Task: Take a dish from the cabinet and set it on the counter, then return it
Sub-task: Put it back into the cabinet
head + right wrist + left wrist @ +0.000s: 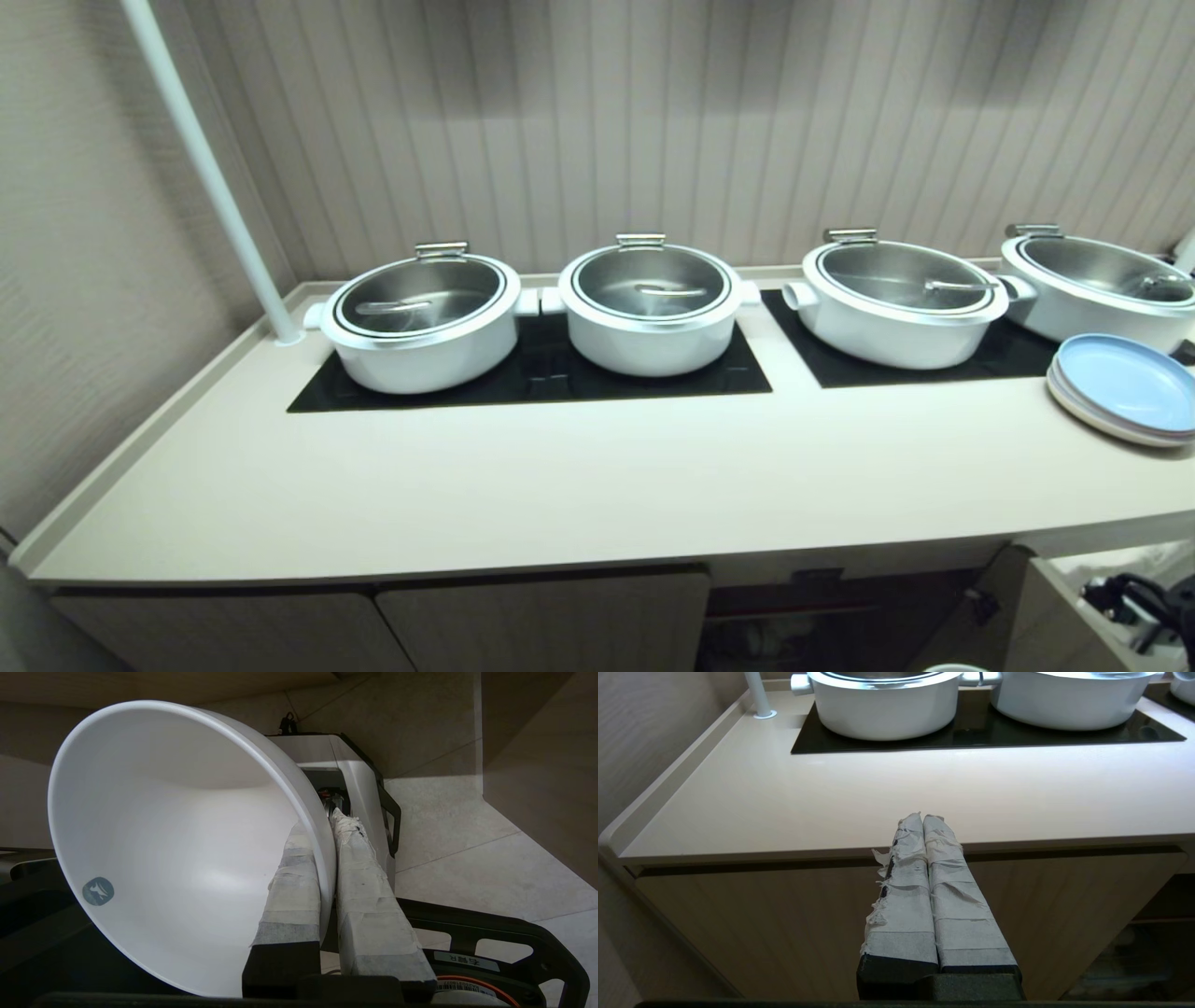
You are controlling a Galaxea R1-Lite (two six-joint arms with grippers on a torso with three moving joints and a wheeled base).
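Cream counter (597, 485) lies bare ahead; my right gripper (327, 826) pinches the white dish (177, 849) by its rim, low beside me (left gripper (923, 820) pressed together, idle). Next I must lift it onto that worktop.

Lidded white pots (422, 322): four stood on the worktop (523, 485).
Black glass panels (523, 383): two were inset.
Plate stacks (1125, 387): one, far right; its plates could not be counted.
White bowls (177, 844): one.
White poles (201, 173): one, far left.
Closed cabinet doors (541, 621): two showed.
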